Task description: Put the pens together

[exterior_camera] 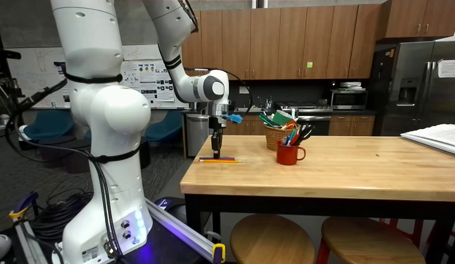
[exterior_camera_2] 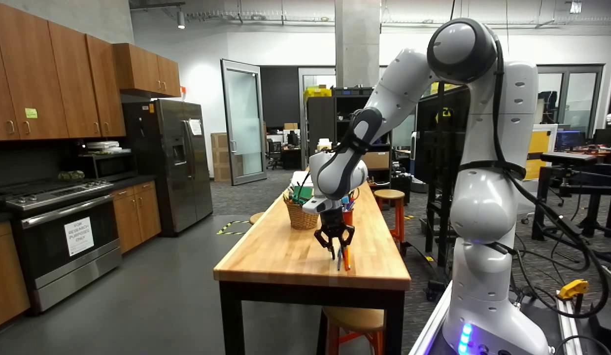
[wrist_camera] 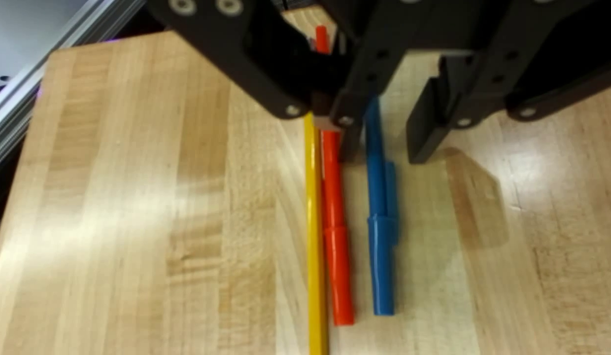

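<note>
1. Gripper (wrist_camera: 384, 156): pointed down, its fingers moderately parted, with nothing clamped. One finger is set in the strip between the blue pen (wrist_camera: 378, 207) and the red pen (wrist_camera: 336, 217), the other beyond the blue. The stance is judged to suit a pinch across the barrel.
2. Blue pen: laid on the wooden table (exterior_camera: 323, 176), between the fingers; whether either is touched cannot be told. It is set slightly off from the red, presumably why it is straddled.
3. Red pen: laid just outside the fingers, roughly parallel to the blue; it could be nudged by the finger beside it.
4. Yellow pencil (wrist_camera: 314, 231): laid just beside the red pen; this pair is judged all but grouped, with the blue pen left to be drawn in.
5. Red mug (exterior_camera: 287, 156) and wicker basket (exterior_camera: 272, 138): both filled; stood apart from the row, presumably so that no reach is hindered.
6. Stack of papers (exterior_camera: 438, 138): placed farther along the table.
</note>
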{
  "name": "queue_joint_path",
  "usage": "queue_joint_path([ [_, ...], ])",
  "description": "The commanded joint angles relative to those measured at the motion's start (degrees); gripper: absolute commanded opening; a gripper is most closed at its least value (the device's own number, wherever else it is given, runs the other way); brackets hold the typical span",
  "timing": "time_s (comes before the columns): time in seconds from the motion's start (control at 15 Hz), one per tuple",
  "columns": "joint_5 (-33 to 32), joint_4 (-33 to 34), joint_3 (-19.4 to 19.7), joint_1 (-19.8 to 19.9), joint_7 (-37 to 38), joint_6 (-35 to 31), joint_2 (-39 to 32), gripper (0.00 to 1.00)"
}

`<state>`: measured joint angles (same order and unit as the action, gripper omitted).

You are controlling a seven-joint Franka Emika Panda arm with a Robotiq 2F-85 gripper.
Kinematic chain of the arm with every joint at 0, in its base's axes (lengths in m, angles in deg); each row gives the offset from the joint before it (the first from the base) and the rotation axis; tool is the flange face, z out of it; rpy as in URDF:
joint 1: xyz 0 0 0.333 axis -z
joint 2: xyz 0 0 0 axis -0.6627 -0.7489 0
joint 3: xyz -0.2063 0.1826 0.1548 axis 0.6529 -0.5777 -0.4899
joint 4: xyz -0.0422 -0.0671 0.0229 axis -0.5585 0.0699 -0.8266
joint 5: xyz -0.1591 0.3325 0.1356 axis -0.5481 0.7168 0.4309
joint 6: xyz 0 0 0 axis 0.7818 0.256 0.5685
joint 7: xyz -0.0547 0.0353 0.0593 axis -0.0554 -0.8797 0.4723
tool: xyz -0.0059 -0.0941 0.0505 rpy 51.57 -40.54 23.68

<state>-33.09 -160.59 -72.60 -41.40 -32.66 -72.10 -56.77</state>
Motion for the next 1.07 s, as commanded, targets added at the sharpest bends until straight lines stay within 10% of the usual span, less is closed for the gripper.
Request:
queue_joint_path([
  [0.0, -1.1, -0.9, 0.7, -0.3, 1.4, -0.1, 2.0, 0.64],
  [0.4, 1.7, 0.0, 1.2, -0.3, 8.8, -0.2, 4.1, 1.0],
  [1.0, 5.8, 2.7, 0.8, -0.8, 34.1, 1.5, 5.3, 1.0],
])
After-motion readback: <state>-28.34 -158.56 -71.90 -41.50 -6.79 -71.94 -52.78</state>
